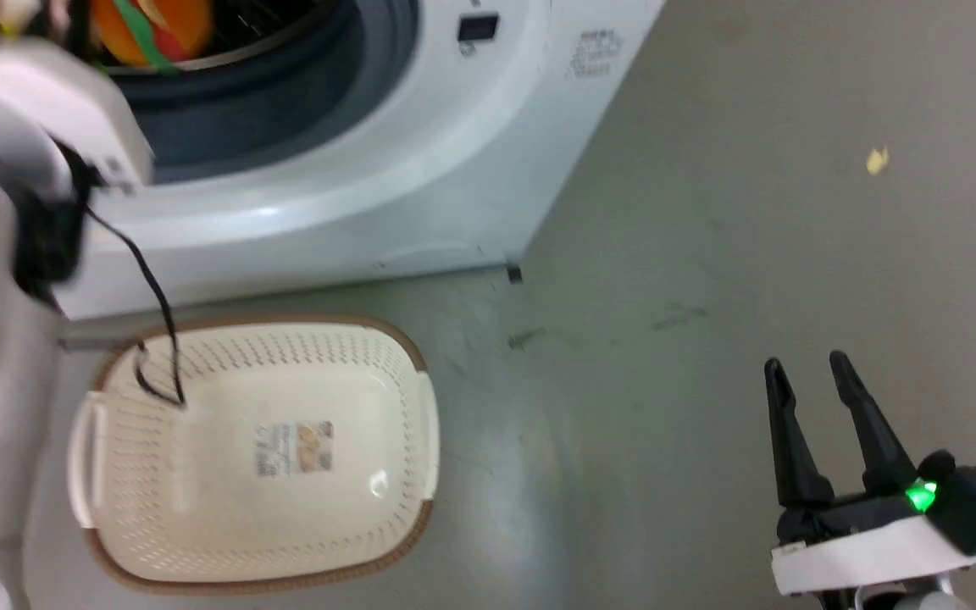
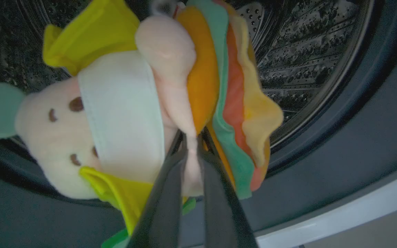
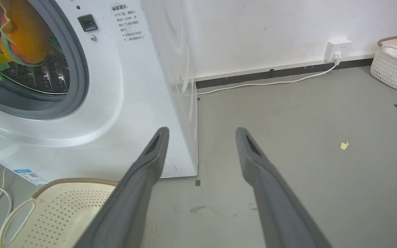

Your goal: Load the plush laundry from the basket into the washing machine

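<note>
The left claw (image 2: 192,138) pinches the plush laundry (image 2: 122,113).

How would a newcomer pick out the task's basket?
Find the large white front-loading washing machine; on the floor before it sits the cream perforated plastic basket, brown-rimmed. Unlike the white woven basket by the wall, it holds only a label sticker.

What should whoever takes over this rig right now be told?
Left gripper: shut on a limb of the pink doll, held at the washing machine opening, in front of the drum. The orange bun plush hangs against the doll; whether it is gripped too is unclear.
Right gripper: open, over the floor right of the basket.
Done: no toy lies in the basket.
Left: reach into the drum, release, back the arm out.
</note>
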